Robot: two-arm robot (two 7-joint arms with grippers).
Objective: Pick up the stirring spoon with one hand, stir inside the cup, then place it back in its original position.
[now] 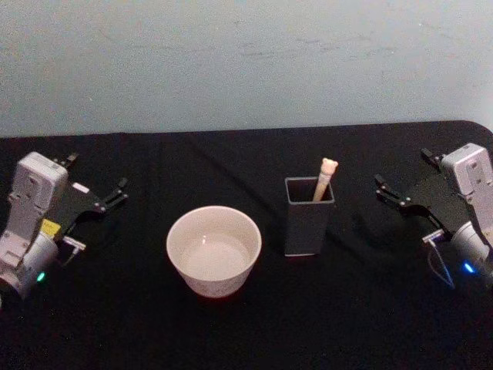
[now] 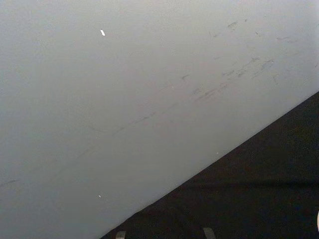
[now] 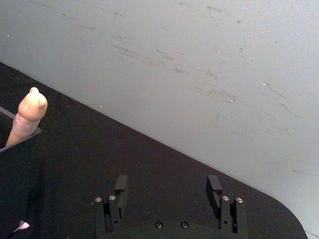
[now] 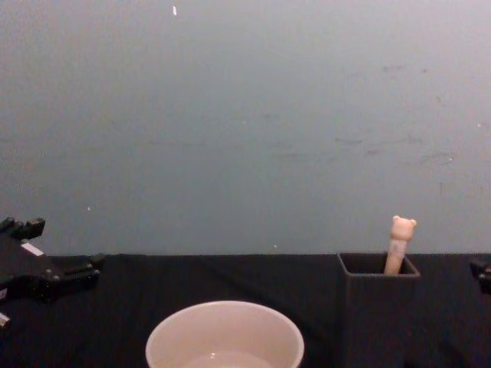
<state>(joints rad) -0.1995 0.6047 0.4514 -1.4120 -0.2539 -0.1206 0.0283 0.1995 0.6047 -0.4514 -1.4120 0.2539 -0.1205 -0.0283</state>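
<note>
2 wide-open, empty hands, the left hand (image 1: pixel 98 171) and right hand (image 1: pixel 402 167), flank the things. Grabbing the stirring spoon (image 1: pixel 325 177) off-centre could topple its narrow holder (image 1: pixel 309 220) toward the cup (image 1: pixel 213 250).

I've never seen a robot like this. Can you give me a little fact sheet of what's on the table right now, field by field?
table: black top, pale wall behind
cup: off-white, round, left of the middle
holder: dark grey, square, right of the cup, not touching it
spoon: stands in the holder, bear-head end up
left gripper: open, holds nothing, at the table's left side
right gripper: open, holds nothing, at the table's right side
stage: spoon not yet picked up
</note>
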